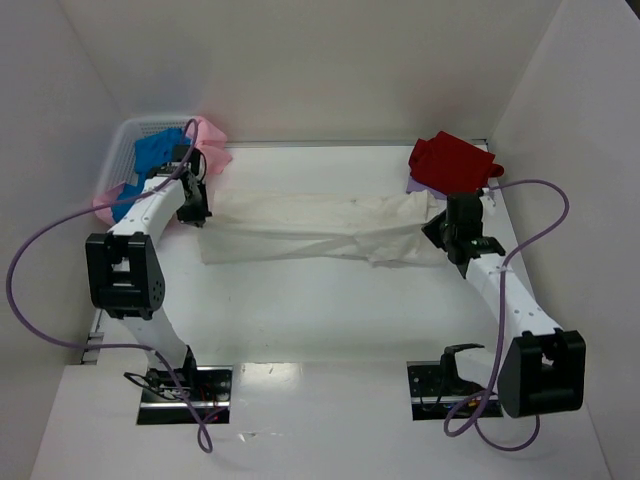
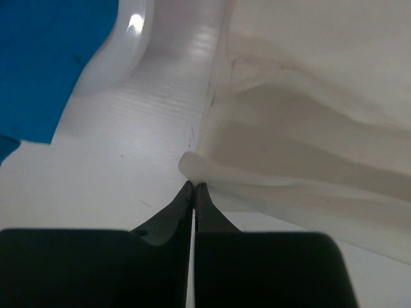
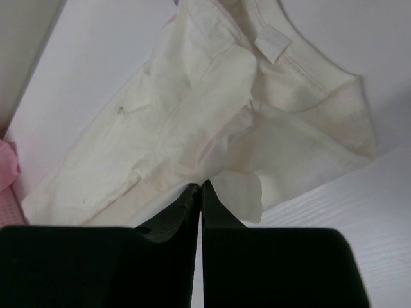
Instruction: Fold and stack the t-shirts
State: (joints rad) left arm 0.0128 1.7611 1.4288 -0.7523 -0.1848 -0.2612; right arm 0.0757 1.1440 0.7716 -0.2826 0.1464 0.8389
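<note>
Nearest you, the left arm (image 1: 125, 270) and right arm (image 1: 520, 320) rise from the near edge of the counter (image 1: 320, 330). At far left you see the white mesh basket (image 1: 125, 135), with the blue t-shirt (image 1: 160, 150) and the pink t-shirt (image 1: 210, 140) draped over its rim. Just beside the basket, your left end effector (image 2: 194, 186) has its fingers pressed together, clamped on a small fold at the left edge of the cream-white t-shirt (image 1: 320, 230). That shirt is wrinkled and partly lifted off the counter, drawn out lengthwise between the two arms. At its right end, near the collar and label, your right end effector (image 3: 200, 186) is likewise closed, pinching a fold of the same cloth. At far right, the red t-shirt (image 1: 450, 162) sits folded on the lavender t-shirt (image 1: 415, 185).
</note>
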